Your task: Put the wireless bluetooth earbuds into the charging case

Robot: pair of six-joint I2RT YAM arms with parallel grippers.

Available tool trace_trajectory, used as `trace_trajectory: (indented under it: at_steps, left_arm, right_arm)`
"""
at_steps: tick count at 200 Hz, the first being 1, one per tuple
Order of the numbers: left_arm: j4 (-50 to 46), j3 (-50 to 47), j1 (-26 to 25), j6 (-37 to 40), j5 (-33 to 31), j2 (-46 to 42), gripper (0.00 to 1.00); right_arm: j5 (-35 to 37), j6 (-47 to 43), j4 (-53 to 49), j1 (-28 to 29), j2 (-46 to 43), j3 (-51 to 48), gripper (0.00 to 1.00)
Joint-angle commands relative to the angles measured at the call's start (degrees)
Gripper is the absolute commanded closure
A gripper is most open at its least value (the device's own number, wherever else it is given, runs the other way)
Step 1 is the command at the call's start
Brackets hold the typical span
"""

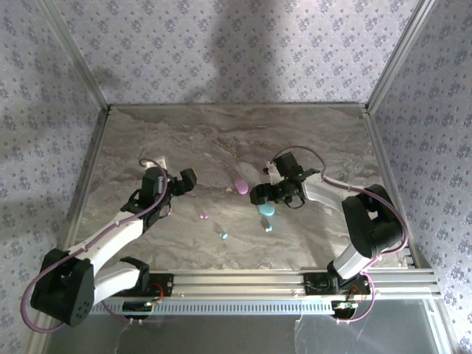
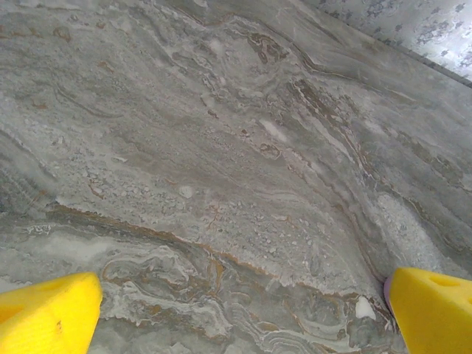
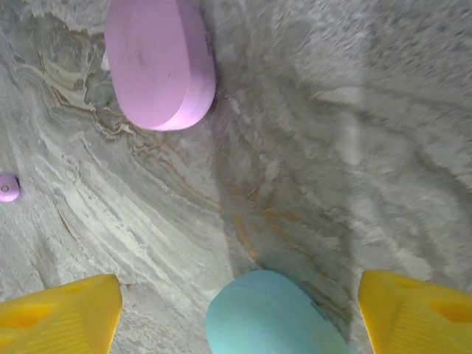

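The closed pink oval case (image 1: pixel 241 186) (image 3: pixel 158 63) lies mid-table, with the closed teal oval case (image 1: pixel 266 210) (image 3: pixel 269 317) just to its right and nearer. One tiny pink earbud (image 1: pixel 205 216) (image 3: pixel 7 187) and one teal earbud (image 1: pixel 223 235) rest loose on the marble, and another small teal bud (image 1: pixel 267 225) sits close under the teal case. My right gripper (image 1: pixel 259 194) (image 3: pixel 237 313) hovers open over the teal case, whose end shows between the yellow fingertips (image 3: pixel 59 317). My left gripper (image 1: pixel 186 179) (image 2: pixel 240 313) is open over bare marble, left of the pink case.
The marble tabletop (image 1: pixel 221 140) is boxed in by patterned walls at the back and both sides. An aluminium rail (image 1: pixel 295 280) runs along the near edge by the arm bases. Open surface lies behind the cases.
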Motion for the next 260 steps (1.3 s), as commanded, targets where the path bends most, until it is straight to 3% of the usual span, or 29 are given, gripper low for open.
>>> trace_trajectory:
  at_steps: [1,29,90,146,184,260]
  left_arm:
    - [-3.89,3.32,-1.43,-3.33,-7.94,0.9,0.0]
    - [-2.0,2.45,-1.54,-3.74,-6.88,0.77,0.0]
    - [2.67,0.22,-1.61,4.06,8.81,-2.34,0.0]
    - [4.55,-1.9,-1.75,3.49,8.27,-4.25,0.0]
    - [3.91,-1.3,-1.82,3.34,8.61,-3.47,0.0]
    - [4.61,-0.89,-2.33,4.04,9.95,-1.9,0.0]
  right_arm:
    - [-1.32,0.82,-3.16,1.24,0.85,1.8,0.17]
    - [-0.96,1.82,-4.08,2.71,0.17,1.31,0.2]
    - [3.51,4.04,-5.78,5.43,-2.39,-0.84,0.25]
    - [8.25,3.95,-8.59,8.11,-5.04,-0.91,0.29]
    - [15.3,3.43,-10.88,10.47,-5.67,0.2,0.3]
    - [22.74,1.31,-14.41,14.77,-1.36,3.78,0.36]
